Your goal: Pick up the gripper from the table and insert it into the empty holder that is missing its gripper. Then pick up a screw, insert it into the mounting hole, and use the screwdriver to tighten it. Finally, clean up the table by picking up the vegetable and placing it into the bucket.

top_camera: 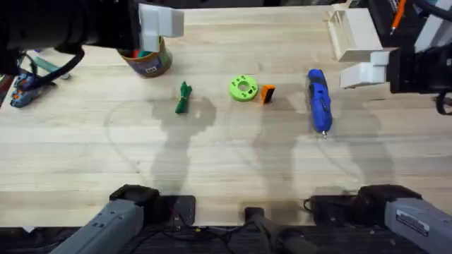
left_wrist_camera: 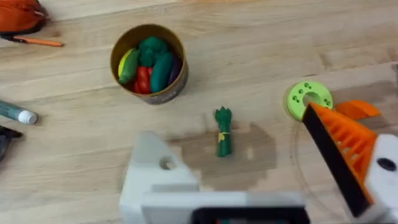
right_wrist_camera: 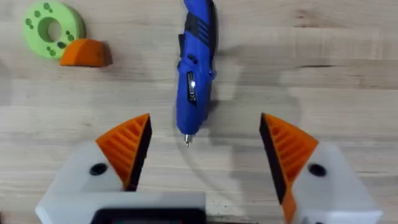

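The orange gripper (top_camera: 268, 94) lies on the table beside a round green disc (top_camera: 243, 88), with the blue screwdriver (top_camera: 319, 100) to its right. My left gripper (left_wrist_camera: 239, 155) hangs high and open. One side is the bare white holder (left_wrist_camera: 158, 171) and the other carries an orange finger (left_wrist_camera: 345, 152). Below it lie the green vegetable (left_wrist_camera: 223, 132) and the yellow bucket (left_wrist_camera: 149, 62), which holds toy vegetables. My right gripper (right_wrist_camera: 205, 121) is open above the screwdriver's (right_wrist_camera: 196, 68) tip, holding nothing. The screw is too small to make out.
A pale wooden box (top_camera: 351, 32) stands at the back right. Hand tools and cables (top_camera: 28, 77) lie at the far left edge, with a marker (left_wrist_camera: 15, 113) nearby. The arm bases (top_camera: 127, 204) sit along the front edge.
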Robot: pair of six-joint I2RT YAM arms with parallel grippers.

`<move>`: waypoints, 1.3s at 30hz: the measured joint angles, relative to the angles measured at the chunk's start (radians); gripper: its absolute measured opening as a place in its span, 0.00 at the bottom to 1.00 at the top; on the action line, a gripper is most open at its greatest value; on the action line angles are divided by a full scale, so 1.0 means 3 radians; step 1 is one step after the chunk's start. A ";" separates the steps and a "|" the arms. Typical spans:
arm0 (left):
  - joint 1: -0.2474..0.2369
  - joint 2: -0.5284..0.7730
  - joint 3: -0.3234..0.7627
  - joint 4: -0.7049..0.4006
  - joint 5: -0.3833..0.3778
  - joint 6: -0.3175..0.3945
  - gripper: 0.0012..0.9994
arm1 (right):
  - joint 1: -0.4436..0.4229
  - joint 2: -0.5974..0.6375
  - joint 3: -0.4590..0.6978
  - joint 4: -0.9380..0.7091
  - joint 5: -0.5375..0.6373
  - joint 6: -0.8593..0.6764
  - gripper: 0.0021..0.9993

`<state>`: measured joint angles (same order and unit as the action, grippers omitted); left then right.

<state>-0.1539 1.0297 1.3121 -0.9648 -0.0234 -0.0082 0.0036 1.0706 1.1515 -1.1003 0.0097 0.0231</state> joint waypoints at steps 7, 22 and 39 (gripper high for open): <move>0.0000 0.0004 -0.0001 0.0282 -0.0026 0.0000 0.99 | 0.0000 0.0000 0.0000 0.0001 0.0000 0.0000 0.99; 0.0000 -0.0976 -0.1136 0.1580 -0.0023 -0.0001 0.99 | 0.0000 0.0000 0.0000 0.0000 0.0000 0.0000 0.99; 0.0518 -0.2197 -0.2930 0.2843 0.0541 -0.0001 0.99 | 0.0000 0.0001 0.0000 0.0001 0.0000 0.0000 0.99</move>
<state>0.0014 0.3705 0.4330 -0.1119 0.1390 -0.0086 0.0036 1.0710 1.1515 -1.1000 0.0097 0.0231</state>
